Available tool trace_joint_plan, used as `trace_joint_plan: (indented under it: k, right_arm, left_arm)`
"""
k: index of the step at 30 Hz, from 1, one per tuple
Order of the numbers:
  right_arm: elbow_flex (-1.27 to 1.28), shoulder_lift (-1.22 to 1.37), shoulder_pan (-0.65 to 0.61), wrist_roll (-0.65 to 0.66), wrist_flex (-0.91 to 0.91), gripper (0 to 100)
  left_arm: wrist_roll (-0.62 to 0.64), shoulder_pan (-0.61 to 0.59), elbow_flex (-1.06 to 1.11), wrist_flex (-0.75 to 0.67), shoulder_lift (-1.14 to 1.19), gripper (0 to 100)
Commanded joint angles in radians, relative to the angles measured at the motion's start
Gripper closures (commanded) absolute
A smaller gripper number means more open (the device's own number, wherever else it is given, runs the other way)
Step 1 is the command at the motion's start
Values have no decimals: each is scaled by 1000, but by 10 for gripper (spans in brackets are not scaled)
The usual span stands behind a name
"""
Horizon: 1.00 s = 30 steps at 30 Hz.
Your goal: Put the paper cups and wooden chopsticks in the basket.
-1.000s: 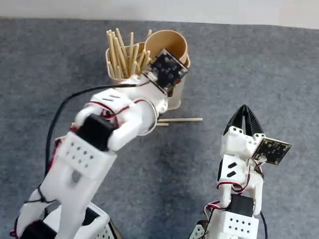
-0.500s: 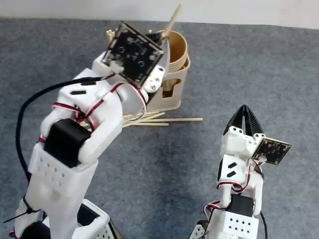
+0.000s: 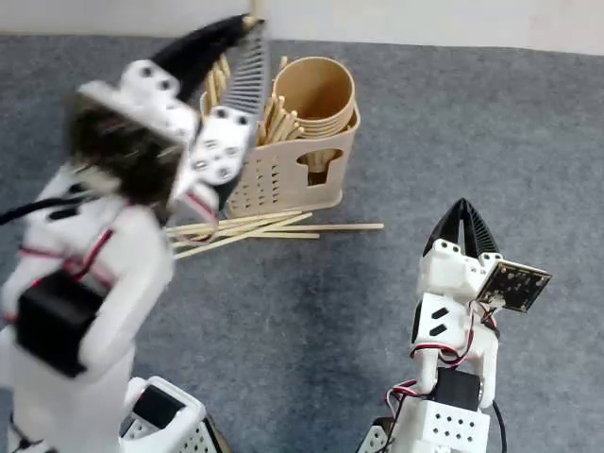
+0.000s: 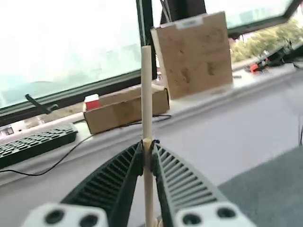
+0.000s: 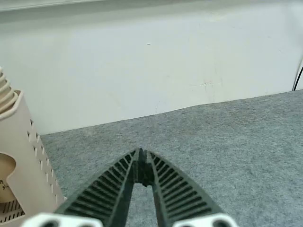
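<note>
The left gripper (image 3: pixel 249 26) is held high above the basket (image 3: pixel 293 179), and in the left wrist view (image 4: pixel 147 144) its fingers are seen pinched on two wooden chopsticks (image 4: pixel 147 94), one of which stands upright between them and projects well beyond the tips. The basket is placed near the far edge of the grey bench (image 3: pixel 472 123). A stack of paper cups (image 3: pixel 316 90) is seated in the compartment on the side nearer the right arm, and a bundle of chopsticks (image 3: pixel 276 118) is stood in the other compartment (partly hidden by the left arm). Several loose chopsticks (image 3: pixel 283 226) are left lying flat on the bench just in front of the basket, fanned roughly side by side.

The right gripper (image 3: pixel 462 206) is parked low over the bench, well apart from the basket, with its fingers pressed together on nothing (image 5: pixel 141 158). A corner of the basket (image 5: pixel 21 156) is seen beside it in the right wrist view. A keyboard (image 4: pixel 33 142) and a cardboard box (image 4: pixel 125 109) are visible on a ledge in the room behind.
</note>
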Motion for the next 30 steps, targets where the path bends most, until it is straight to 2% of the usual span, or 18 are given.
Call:
trace_joint_plan:
  k: [1,4,7,10,14,21,30]
  right_arm:
    - [12,-10,-10,-3,-24,992]
    - [12,-10,-10,-3,-24,992]
    - [12,-10,-10,-3,-24,992]
    - [12,-10,-10,-3,-24,992]
    - [12,-10,-10,-3,-24,992]
    - [12,-10,-10,-3,-24,992]
    - [12,-10,-10,-3,-24,992]
  left_arm:
    - [114,-96,-16,-37,-38,993]
    - [222,-185,47,-126,-36,993]
    - [298,-236,191,-304,-44,993]
    - [311,-243,312,-466,-45,993]
    - [310,-242,407,-588,-36,993]
    - [310,-216,443,-614,-24,993]
    - [308,-199,449,-578,170,993]
